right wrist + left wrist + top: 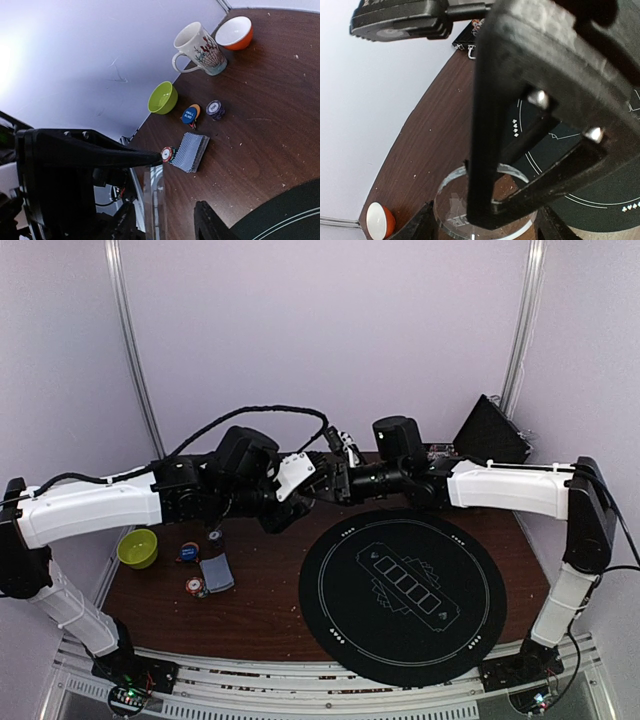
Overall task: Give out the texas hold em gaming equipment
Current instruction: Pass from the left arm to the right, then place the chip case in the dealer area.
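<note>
While the left gripper (485, 227) clamps a clear case (450, 200), the right gripper (165, 220) straddles it, bite uncertain; seemingly unpacking, next needing a firm pinch opposite.

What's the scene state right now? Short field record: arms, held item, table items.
left end effector: closed on clear round plastic container, raised above the table
right end effector: jaws around same container, grip unclear
round black printed mat: nothing on it
grey-blue-backed card deck: on brown wooden table, striped poker chip beside it
blue round disc: overlaps orange round disc, next to dark chip stack
others: lime green bowl, cream floral mug, orange bowl
</note>
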Controlling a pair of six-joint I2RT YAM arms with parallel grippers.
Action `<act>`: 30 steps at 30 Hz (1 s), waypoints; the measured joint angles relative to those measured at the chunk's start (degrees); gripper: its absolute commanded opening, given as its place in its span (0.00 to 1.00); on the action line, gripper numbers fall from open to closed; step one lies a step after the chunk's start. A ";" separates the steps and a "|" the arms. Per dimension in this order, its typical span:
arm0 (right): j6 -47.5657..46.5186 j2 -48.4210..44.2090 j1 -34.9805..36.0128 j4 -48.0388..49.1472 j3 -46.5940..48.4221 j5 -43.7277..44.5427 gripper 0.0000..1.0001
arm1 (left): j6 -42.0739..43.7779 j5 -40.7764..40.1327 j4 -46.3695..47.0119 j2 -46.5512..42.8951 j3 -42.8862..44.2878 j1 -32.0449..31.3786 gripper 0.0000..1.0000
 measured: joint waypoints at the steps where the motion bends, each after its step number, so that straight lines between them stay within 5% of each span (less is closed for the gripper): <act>1: -0.11 0.44 0.11 -0.31 0.39 0.00 0.22 | 0.00 0.00 0.07 0.00 0.00 0.00 0.21; 3: -0.26 0.79 0.28 -0.92 0.81 0.20 0.01 | 0.00 -0.02 0.28 0.00 0.00 0.00 0.21; 4: -0.72 0.81 0.31 -1.01 0.92 0.24 0.00 | 0.00 0.02 0.26 0.00 0.00 0.00 0.22; 5: -1.51 0.81 0.42 -1.38 1.33 0.17 0.00 | -0.13 0.04 0.24 0.04 0.00 0.00 0.31; 8: -2.54 0.66 0.33 -2.60 1.70 0.76 0.00 | -0.20 0.24 0.42 0.02 0.00 0.04 0.78; 10: -2.91 0.39 0.09 -3.48 1.81 0.66 0.00 | -0.63 0.20 0.79 0.09 -0.02 0.04 0.97; 15: -4.70 -3.28 -6.73 -11.50 -0.37 2.08 0.00 | -5.57 -0.33 2.58 -0.04 -0.61 0.92 0.98; 21: -6.82 -14.01 -25.46 -22.86 -16.65 5.79 0.00 | -15.04 2.95 4.20 -0.59 -3.26 9.49 0.98; 30: -6.23 -18.21 -42.62 -24.41 -33.09 4.92 0.00 | -21.18 2.75 5.05 -2.29 -7.45 17.07 0.98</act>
